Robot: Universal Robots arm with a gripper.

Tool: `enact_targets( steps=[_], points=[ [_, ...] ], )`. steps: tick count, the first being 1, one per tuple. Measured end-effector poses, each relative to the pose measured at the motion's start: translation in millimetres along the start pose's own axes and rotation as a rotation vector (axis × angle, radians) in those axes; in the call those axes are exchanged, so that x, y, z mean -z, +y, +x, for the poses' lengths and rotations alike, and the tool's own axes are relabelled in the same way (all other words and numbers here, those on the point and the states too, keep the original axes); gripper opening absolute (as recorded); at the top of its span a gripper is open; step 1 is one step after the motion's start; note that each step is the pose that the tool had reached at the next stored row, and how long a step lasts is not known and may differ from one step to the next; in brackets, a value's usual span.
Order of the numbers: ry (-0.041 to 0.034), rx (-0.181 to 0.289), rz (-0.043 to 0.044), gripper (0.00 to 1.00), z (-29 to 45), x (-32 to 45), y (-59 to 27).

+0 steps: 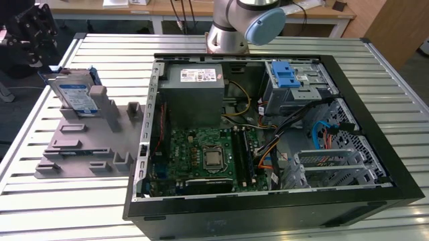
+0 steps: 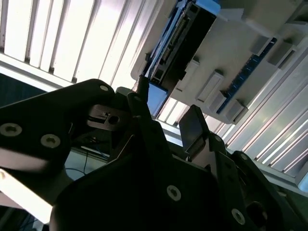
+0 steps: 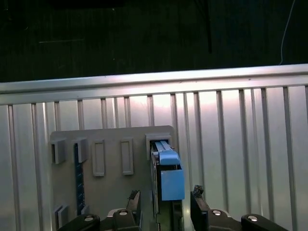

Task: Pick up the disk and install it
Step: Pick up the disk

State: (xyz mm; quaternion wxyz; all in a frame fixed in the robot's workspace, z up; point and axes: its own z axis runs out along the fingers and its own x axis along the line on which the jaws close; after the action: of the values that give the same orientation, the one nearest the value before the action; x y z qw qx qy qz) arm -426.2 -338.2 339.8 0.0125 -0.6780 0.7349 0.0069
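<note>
The disk point(image 1: 74, 93) stands on edge in a slot at the far end of the grey holder point(image 1: 87, 145), on the exterior view's left; its label is blue and white and its rails are blue. My black gripper point(image 1: 39, 47) hangs just above and behind it, apart from it. In the first wrist view the disk point(image 3: 166, 168) appears edge-on, running down between my two fingertips point(image 3: 135, 198), and the gripper point(image 3: 166, 196) is open with one finger on each side. The second wrist view shows the open gripper point(image 2: 166, 103) just short of the disk's connector end point(image 2: 185, 36).
An open black computer case point(image 1: 375, 145) lies on the slatted metal table point(image 1: 389, 65), on the exterior view's right. Inside are a grey power-supply box point(image 1: 194, 85), a green motherboard point(image 1: 201, 155) and a silver cage with a blue latch point(image 1: 290, 80). The arm's base point(image 1: 224, 35) stands behind the case.
</note>
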Motion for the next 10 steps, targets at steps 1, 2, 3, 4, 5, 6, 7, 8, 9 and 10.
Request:
enact_targets(
  steps=[1, 2, 3, 4, 5, 6, 7, 8, 9, 10],
  points=[
    [0.0002, 0.0, 0.0, 0.53, 0.0, -0.7, 0.1],
    [0.001, 0.0, -0.0001, 0.53, 0.0, -1.1, 0.1],
    [0.0027, 0.001, -0.0001, 0.53, 0.0, -1.3, 0.1],
    [0.0054, 0.001, 0.0003, 0.53, 0.0, -1.5, 0.2],
    [0.008, 0.001, 0.0006, 0.53, 0.0, -1.6, 0.1],
    [0.009, 0.002, 0.0005, 0.53, 0.1, -1.6, 0.1],
    [0.0092, 0.005, 0.0005, 0.53, 0.1, -1.7, 0.1],
    [0.0092, 0.008, 0.0004, 0.53, 0.1, -2.0, 0.1],
    [0.0092, 0.012, 0.0003, 0.53, 0.1, -2.6, 0.4],
    [0.0092, 0.014, 0.0002, 0.53, 0.1, -3.2, 0.9]
  ],
)
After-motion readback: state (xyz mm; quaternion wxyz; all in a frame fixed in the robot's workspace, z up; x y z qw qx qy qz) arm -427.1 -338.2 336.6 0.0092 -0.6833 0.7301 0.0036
